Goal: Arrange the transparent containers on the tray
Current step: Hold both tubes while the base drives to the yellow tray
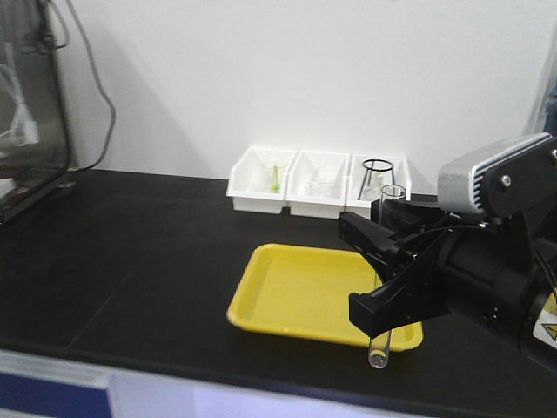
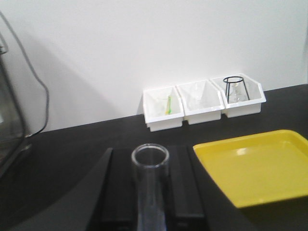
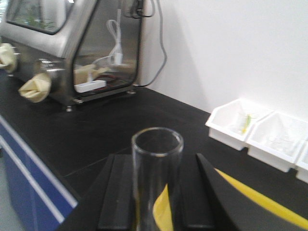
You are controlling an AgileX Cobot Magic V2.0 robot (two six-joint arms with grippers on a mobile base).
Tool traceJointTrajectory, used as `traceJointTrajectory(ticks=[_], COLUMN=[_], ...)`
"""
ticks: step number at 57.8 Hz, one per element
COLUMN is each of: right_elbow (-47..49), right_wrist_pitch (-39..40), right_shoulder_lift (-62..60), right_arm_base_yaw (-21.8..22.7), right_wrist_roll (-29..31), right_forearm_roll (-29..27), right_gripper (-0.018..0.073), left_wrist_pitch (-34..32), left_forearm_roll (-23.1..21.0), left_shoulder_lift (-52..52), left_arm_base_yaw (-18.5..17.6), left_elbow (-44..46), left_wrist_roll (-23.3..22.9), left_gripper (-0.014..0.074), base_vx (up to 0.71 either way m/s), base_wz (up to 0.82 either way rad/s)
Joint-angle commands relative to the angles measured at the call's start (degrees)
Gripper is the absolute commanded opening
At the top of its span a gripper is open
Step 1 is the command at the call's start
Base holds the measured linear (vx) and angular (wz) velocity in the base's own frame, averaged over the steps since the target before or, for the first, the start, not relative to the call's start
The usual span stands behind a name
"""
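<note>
Test tube [image 2: 151,197] stands upright, clenched in the left pincer [image 2: 148,166], left of the yellow tray [image 2: 250,168]. Above the black table [image 1: 130,261], the right pincer [image 1: 383,274] grips a second test tube [image 1: 379,348] upright at the tray's near right corner. White bins [image 1: 318,187] line the wall.

Black bench [image 1: 130,279]: yellow tray [image 1: 300,292], white bins [image 1: 315,207]

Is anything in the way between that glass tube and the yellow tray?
Nothing visible does. The tube in the right end effector hangs by the tray's near right corner, and the tray's floor is bare.
</note>
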State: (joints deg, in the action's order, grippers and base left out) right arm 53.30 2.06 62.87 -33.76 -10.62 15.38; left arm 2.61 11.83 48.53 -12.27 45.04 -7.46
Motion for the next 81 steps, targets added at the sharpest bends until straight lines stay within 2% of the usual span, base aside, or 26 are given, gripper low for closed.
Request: traceJointTrajectory(ticks=[1, 47, 81], right_elbow=[1.9, 1.9, 1.9], right_wrist_pitch=[4.7, 4.7, 4.7], right_shoulder_lift=[-1.1, -1.1, -1.1], right_arm_base_yaw=[0.0, 0.0, 0.0], right_wrist_roll=[0.3, 0.3, 0.3], right_forearm_roll=[0.1, 0.1, 0.1], right_gripper=[-0.0011, -0.0011, -0.0011], left_wrist_pitch=[-4.8, -4.8, -4.8], left_forearm_roll=[-0.4, -0.4, -0.4], left_shoulder_lift=[-0.3, -0.3, -0.3], left_arm_base_yaw=[-0.2, -0.2, -0.2], left_elbow=[2.0, 2.0, 2.0], left_wrist_roll=[-0.4, -0.4, -0.4], left_gripper=[0.0000, 0.0000, 0.0000], base_vx=[0.38, 0.33, 0.08], base_wz=[-0.32, -0.31, -0.08])
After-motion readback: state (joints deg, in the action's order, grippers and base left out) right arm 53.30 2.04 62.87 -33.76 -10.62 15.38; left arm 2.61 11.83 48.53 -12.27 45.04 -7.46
